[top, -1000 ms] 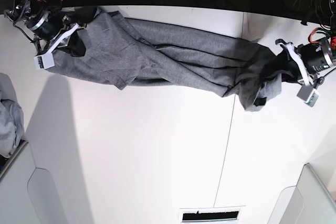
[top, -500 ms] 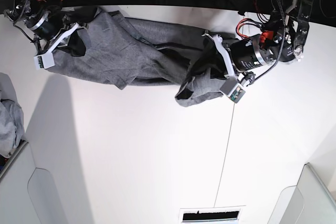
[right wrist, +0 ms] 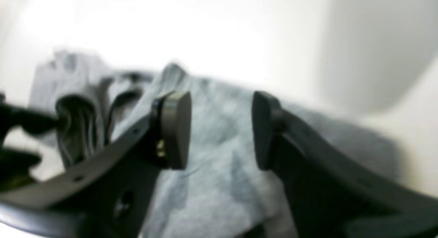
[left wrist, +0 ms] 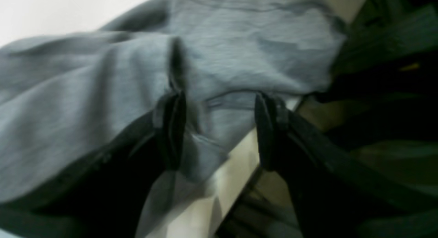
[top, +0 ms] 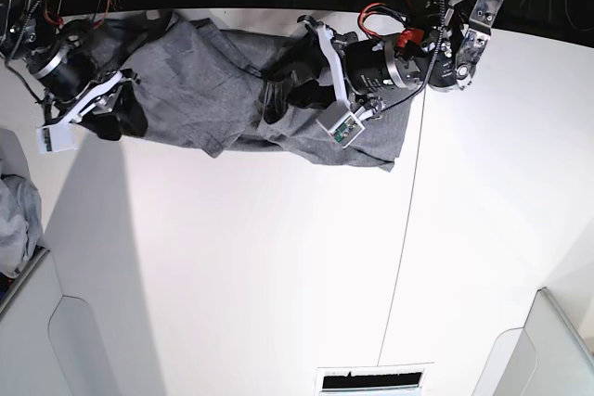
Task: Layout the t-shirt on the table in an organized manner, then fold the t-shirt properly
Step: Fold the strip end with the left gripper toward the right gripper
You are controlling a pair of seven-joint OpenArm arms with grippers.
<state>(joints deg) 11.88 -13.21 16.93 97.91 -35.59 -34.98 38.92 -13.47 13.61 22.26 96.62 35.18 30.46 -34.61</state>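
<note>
The charcoal-grey t-shirt [top: 204, 90] lies bunched along the table's [top: 278, 257] far edge, its right part doubled over toward the middle. My left gripper [top: 292, 90] hovers over the shirt's middle. In the left wrist view [left wrist: 219, 132] its jaws stand apart with the shirt [left wrist: 239, 42] lying under and behind them. My right gripper [top: 121, 113] is at the shirt's left end. In the right wrist view [right wrist: 219, 128] its jaws are apart with the shirt [right wrist: 219, 183] below, nothing pinched.
A lighter bluish-grey garment heap [top: 17, 220] sits at the left edge. Grey bins stand at the front left [top: 56, 340] and front right [top: 557, 350]. A dark seam line [top: 399, 257] crosses the table. The table's far edge borders a dark area with cables.
My left arm has swept left across the table, dragging the shirt's right end over the middle. My right gripper has shifted slightly down and left at the shirt's left end.
</note>
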